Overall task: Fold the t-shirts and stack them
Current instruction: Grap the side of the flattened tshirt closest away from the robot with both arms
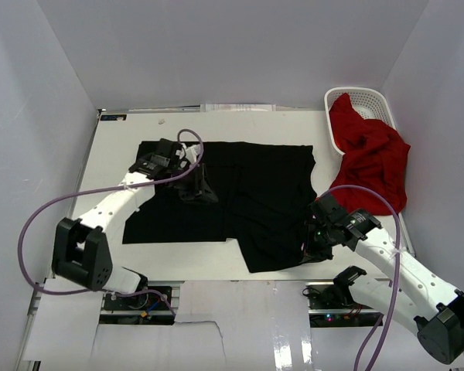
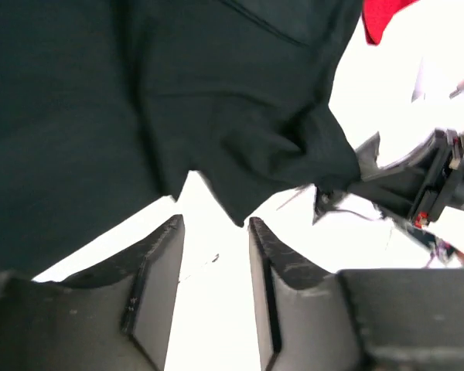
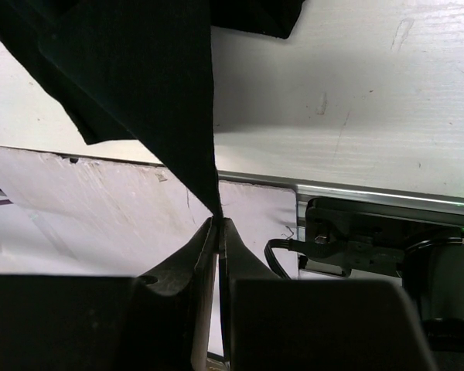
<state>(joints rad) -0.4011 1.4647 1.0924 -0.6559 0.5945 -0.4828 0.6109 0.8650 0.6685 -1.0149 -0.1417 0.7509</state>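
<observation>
White walls enclose a matte white table (image 1: 116, 154); a limp black cloth t-shirt (image 1: 247, 193) lies mid-frame, left gripper (image 2: 216, 224) apart, right gripper (image 3: 218, 224) pinching its edge.

The top camera sits high behind both arms and looks down on the whole flat white worktop (image 1: 120, 143). Each wrist camera looks from very close, past the dark left pincer (image 2: 214, 226) or the dark right pincer (image 3: 219, 224). All three see the soft black cloth t-shirt (image 1: 247, 193).
</observation>
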